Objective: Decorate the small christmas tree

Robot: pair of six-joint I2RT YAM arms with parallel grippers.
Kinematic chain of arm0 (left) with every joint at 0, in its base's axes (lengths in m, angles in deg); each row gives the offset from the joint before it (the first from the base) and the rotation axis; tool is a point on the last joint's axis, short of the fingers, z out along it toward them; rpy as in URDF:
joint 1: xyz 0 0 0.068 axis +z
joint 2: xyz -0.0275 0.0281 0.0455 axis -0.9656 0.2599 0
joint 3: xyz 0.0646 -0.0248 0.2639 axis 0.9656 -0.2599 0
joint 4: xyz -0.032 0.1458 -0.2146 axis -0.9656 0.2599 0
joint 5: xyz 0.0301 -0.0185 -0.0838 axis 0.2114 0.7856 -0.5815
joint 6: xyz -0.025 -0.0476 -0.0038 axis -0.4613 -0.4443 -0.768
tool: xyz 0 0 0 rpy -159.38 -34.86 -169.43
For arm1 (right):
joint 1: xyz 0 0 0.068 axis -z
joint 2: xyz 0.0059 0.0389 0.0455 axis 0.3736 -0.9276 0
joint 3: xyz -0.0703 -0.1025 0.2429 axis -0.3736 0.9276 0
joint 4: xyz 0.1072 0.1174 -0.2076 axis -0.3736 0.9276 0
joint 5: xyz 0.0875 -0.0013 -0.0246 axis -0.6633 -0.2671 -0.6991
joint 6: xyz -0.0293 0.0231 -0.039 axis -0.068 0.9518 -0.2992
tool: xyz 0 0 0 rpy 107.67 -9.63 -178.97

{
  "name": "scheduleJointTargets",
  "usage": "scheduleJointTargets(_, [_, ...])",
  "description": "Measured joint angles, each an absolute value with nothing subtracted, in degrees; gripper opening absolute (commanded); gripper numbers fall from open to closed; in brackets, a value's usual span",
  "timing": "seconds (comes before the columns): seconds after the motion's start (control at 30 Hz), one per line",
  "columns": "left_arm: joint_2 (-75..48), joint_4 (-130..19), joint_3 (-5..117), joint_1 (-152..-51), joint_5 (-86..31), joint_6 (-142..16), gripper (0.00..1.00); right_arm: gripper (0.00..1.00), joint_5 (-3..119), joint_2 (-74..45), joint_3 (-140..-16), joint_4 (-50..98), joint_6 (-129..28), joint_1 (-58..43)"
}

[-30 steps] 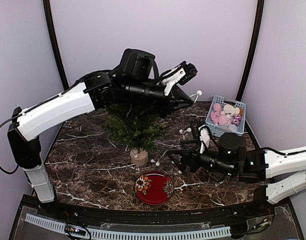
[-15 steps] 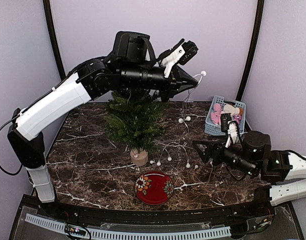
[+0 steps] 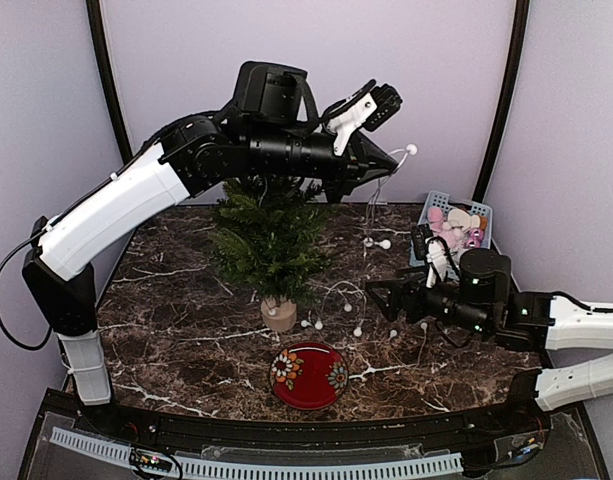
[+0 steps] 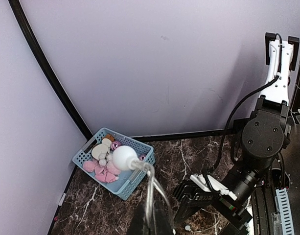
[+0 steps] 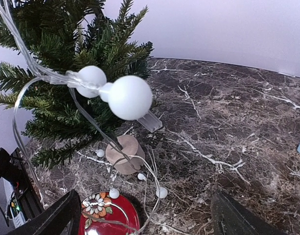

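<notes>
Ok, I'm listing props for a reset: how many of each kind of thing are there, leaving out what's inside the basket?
small christmas tree: 1
string of white bulb lights: 1
red plate: 1
blue basket: 1
Total: 4

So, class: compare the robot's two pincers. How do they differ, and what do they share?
The left pincer sits high; the right pincer hangs low over the table. The left is shut on the light string; the right is open, holding nothing. Both are black.
</notes>
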State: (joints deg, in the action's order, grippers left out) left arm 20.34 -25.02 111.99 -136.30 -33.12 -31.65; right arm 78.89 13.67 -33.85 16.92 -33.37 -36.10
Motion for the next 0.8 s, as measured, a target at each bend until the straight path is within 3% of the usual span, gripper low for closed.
scheduleJointTargets(0.4, [20.6, -23.3, 112.2, -136.3, -30.6, -31.0, 0.0, 0.96, 75.4, 23.5, -33.1, 14.9, -32.1, -33.9])
scheduleJointTargets(0.57, [20.6, -23.3, 112.2, -136.3, -30.5, -31.0, 0.0, 0.93, 71.9, 20.5, -31.2, 10.8, -30.9, -33.9])
scheduleJointTargets(0.63, [20.6, -23.3, 112.2, -136.3, -30.5, -31.0, 0.0, 0.85, 71.2, 16.6, -30.7, 8.9, -30.8, -33.9])
scheduleJointTargets(0.7, [20.6, -23.3, 112.2, -136.3, -30.5, -31.0, 0.0, 0.67, 71.5, 13.5, -30.4, 7.6, -31.1, -33.9])
scheduleJointTargets(0.77, [20.7, -23.3, 112.2, -136.3, -30.4, -31.0, 0.0, 0.28, 71.9, 10.4, -30.3, 5.8, -31.4, -33.6])
scheduleJointTargets(0.8, [20.7, -23.3, 112.2, -136.3, -30.3, -31.0, 0.0, 0.14, 72.1, 9.5, -30.4, 5.4, -31.8, -33.4])
